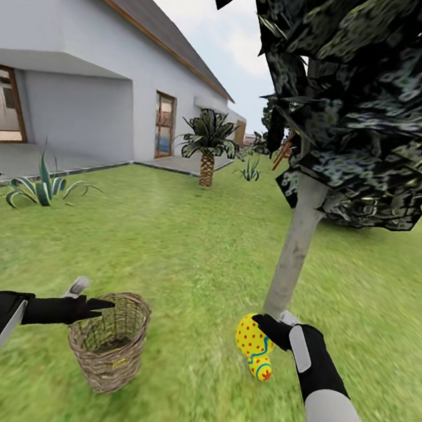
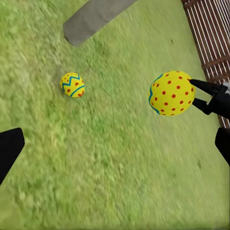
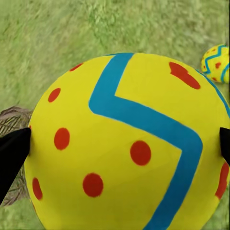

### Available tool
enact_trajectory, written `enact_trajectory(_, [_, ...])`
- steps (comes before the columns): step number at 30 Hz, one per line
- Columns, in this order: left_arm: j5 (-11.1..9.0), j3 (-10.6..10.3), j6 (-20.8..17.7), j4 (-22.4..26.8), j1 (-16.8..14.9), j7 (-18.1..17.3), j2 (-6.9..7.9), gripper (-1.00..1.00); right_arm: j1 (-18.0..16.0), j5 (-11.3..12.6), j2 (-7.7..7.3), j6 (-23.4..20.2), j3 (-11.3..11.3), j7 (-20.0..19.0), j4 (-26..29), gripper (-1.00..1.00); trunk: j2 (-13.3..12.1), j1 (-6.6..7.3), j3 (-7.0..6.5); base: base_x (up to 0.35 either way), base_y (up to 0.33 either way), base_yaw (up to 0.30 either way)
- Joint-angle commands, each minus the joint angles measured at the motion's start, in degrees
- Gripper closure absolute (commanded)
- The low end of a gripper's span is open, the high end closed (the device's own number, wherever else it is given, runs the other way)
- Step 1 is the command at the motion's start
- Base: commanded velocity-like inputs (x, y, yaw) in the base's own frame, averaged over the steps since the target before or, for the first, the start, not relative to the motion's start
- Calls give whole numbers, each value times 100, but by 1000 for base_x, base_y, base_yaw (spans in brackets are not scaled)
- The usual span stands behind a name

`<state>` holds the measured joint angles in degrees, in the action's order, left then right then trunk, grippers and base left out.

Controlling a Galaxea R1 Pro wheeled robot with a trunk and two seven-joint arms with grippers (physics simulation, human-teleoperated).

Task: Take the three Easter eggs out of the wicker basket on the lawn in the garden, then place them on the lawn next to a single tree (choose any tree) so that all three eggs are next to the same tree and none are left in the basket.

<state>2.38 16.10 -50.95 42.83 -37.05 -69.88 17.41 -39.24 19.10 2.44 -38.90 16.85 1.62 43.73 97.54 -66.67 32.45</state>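
Holding: right gripper (image 1: 268, 332) pinches an Easter egg (image 1: 252, 341).
Beside it: second egg (image 1: 261, 368), tree trunk (image 1: 294, 249) just behind.
Left gripper (image 1: 88, 296): open over basket (image 1: 109, 351) rim.
Around: lawn (image 1: 199, 249), palm (image 1: 209, 145), house (image 1: 89, 73).

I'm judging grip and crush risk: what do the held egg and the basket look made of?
Held Easter egg: seemingly hard, smooth, painted shell, evenly coloured with crisp dots and zigzag. Wicker basket: woven tan wicker, with visible strands and a braided rim.

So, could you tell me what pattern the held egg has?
Yellow egg with red dots and a blue zigzag band, clearest in the right wrist view.
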Motion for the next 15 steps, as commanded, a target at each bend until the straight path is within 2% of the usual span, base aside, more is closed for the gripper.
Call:
enact_trajectory(1, [25,14,-56,6,-4,-34,-4,-100,-5,41,6,-22,20,19,4,100,3,0,13,0,-301,-222])
enact_trajectory(15, [42,9,-47,6,-4,-13,-10,-100,-5,34,6,-7,20,16,4,100,3,0,100,0,-300,-206])
